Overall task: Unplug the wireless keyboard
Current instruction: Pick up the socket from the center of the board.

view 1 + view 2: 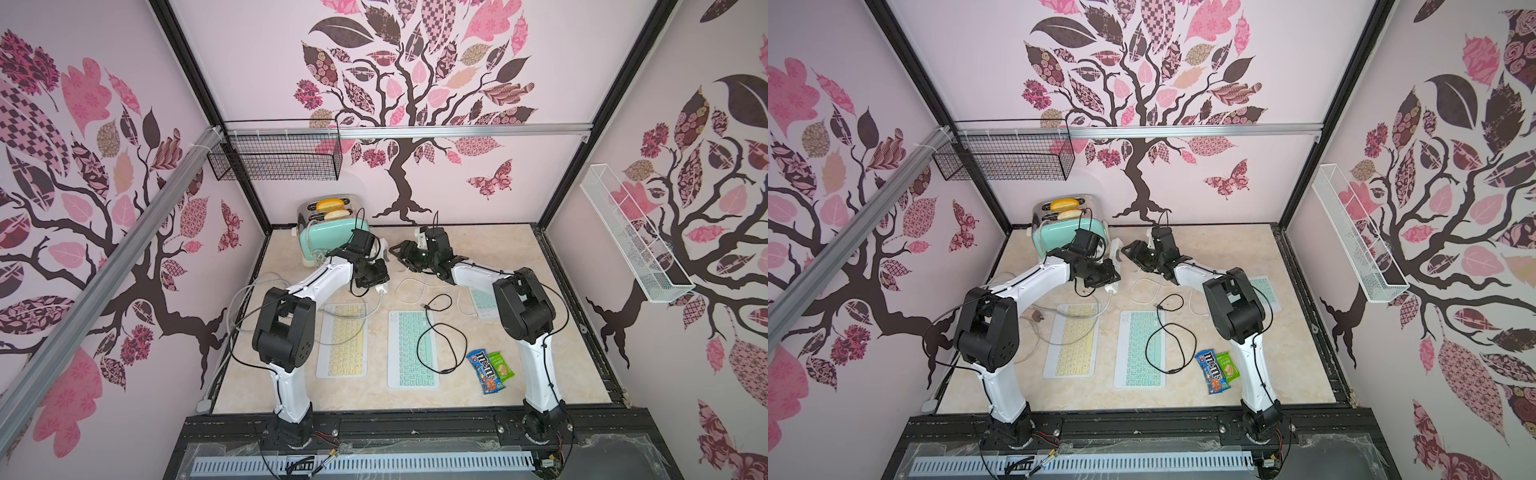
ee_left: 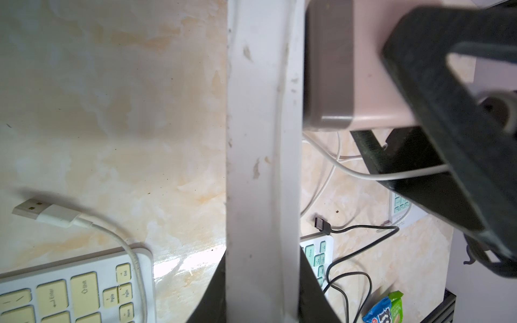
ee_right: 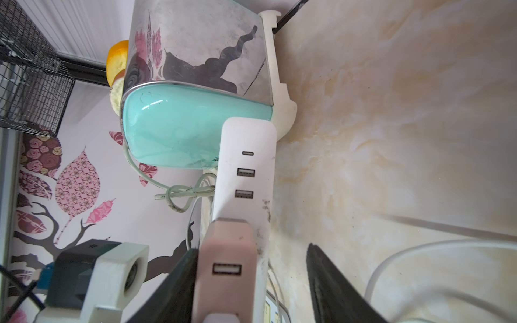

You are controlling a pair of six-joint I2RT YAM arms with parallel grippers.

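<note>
L claw point(image 2: 263, 296): clamped on white pwr strip point(image 2: 263, 139), bracing it.
R claw point(image 3: 251, 282): jaws apart round pink adapter point(image 3: 226, 251); one finger touching, other clear.
Axis: adapter sticks out of strip face twd R claw, USB port looks empty.
Kbd: teal keyboard point(image 1: 484, 301) under R arm; white cable point(image 2: 363, 177), prob. its lead, runs behind R claw. Plugged or not, can't tell.
Nearer: R arm.

The left arm point(image 1: 286, 386) and right arm point(image 1: 535, 368) share white links, black joint housings and thin black cables.
</note>
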